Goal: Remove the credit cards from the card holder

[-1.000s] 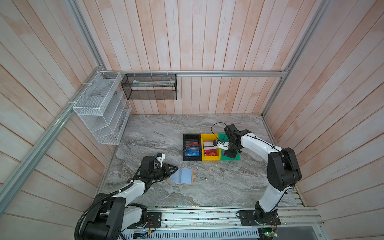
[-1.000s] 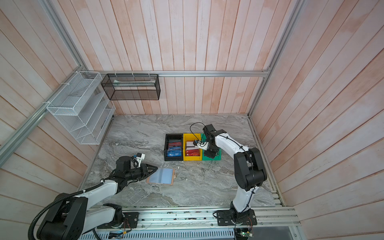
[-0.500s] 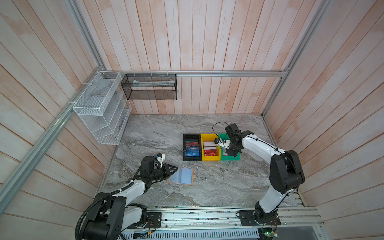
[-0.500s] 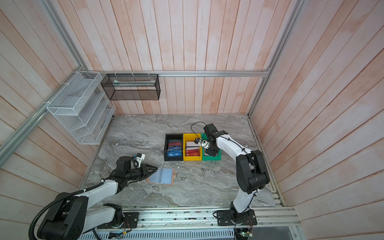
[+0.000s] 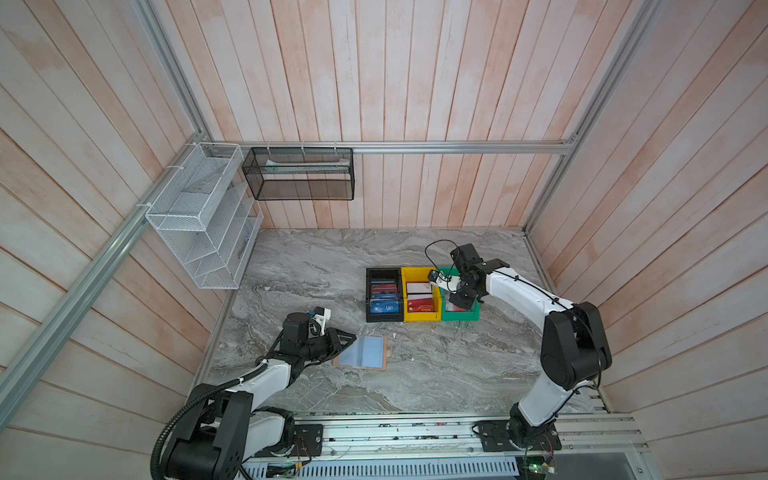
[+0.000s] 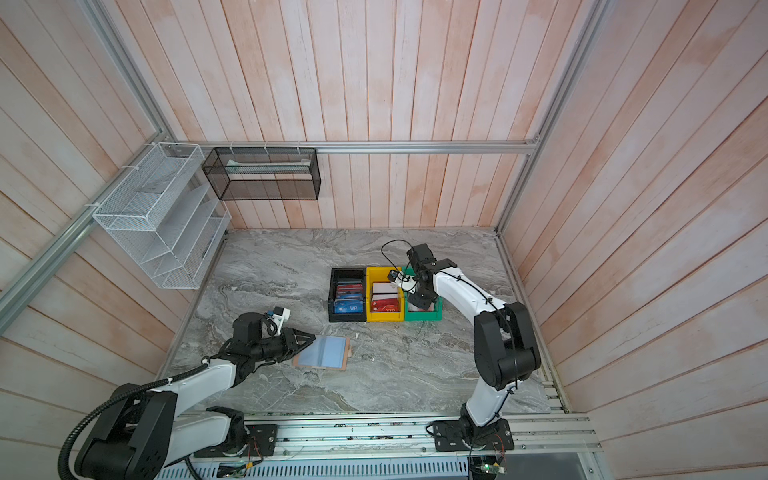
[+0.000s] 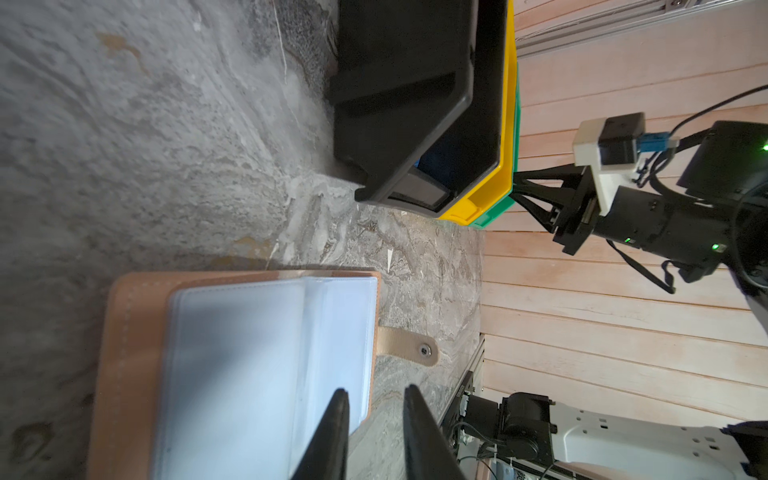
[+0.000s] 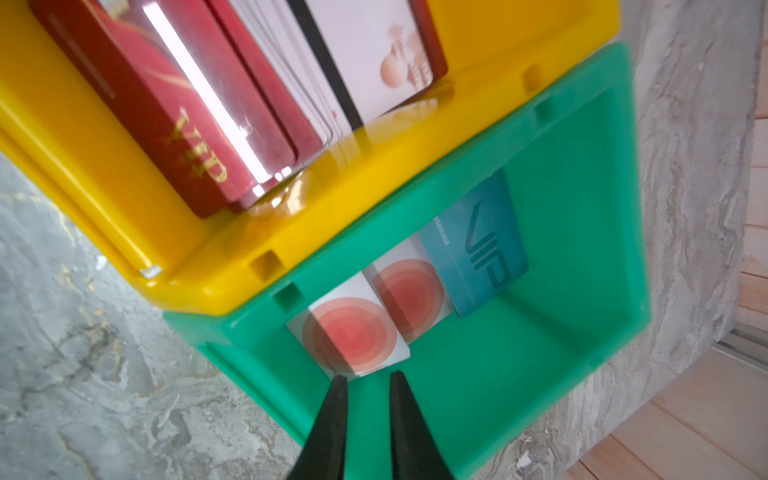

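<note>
The tan card holder lies open on the marble table, its bluish sleeves facing up and looking bare. My left gripper rests at its corner, narrowly open, one finger over the sleeve edge and one over the table. My right gripper points down into the green bin, narrowly open and gripping nothing. Just past its tips lie two pale credit cards with a red circle and a teal "VIP" card.
The yellow bin holds red "VIP" and pale cards. The black bin holds blue and red cards. A white wire rack and a black mesh basket hang on the walls.
The right gripper's jaws have parted a little over the green bin, and that arm has shifted slightly. The left arm and the card holder have stayed still.
</note>
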Tool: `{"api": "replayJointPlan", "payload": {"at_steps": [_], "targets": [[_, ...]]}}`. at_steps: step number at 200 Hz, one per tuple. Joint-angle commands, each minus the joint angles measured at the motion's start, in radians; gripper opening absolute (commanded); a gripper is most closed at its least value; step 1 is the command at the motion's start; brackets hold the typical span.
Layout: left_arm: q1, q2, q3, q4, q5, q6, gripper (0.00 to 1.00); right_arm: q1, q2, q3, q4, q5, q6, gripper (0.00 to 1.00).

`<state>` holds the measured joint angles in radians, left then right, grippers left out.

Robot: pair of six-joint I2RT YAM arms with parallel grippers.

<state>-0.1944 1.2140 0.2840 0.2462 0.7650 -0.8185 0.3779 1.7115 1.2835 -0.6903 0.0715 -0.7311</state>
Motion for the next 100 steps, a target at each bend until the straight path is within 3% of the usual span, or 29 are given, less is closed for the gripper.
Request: {"api": "replayJointPlan", "payload": {"at_steps": [1, 23, 39, 43, 49, 51, 79, 100], "targets": [[0.006, -0.024, 0.013, -0.019, -0.029, 0.028, 0.26, -0.017, -0.106, 0.017, 0.039, -0.172, 0.138, 0.25], [0.006, -0.046, 0.046, -0.050, -0.056, 0.036, 0.27, -0.066, -0.212, -0.060, 0.119, -0.339, 0.262, 0.32], [0.006, -0.077, 0.081, -0.096, -0.095, 0.053, 0.29, -0.111, -0.309, -0.163, 0.231, -0.420, 0.370, 0.55], [0.006, -0.087, 0.091, -0.110, -0.106, 0.059, 0.30, -0.125, -0.336, -0.191, 0.260, -0.438, 0.395, 0.62], [0.006, -0.101, 0.109, -0.132, -0.125, 0.074, 0.30, -0.145, -0.375, -0.234, 0.303, -0.466, 0.428, 0.92], [0.006, -0.106, 0.114, -0.141, -0.133, 0.079, 0.31, -0.151, -0.388, -0.247, 0.316, -0.471, 0.437, 0.97], [0.007, -0.153, 0.242, -0.311, -0.276, 0.202, 0.35, -0.279, -0.582, -0.457, 0.559, -0.473, 0.578, 0.98], [0.012, -0.171, 0.341, -0.424, -0.433, 0.294, 0.42, -0.379, -0.720, -0.596, 0.734, -0.371, 0.662, 0.98]]}}
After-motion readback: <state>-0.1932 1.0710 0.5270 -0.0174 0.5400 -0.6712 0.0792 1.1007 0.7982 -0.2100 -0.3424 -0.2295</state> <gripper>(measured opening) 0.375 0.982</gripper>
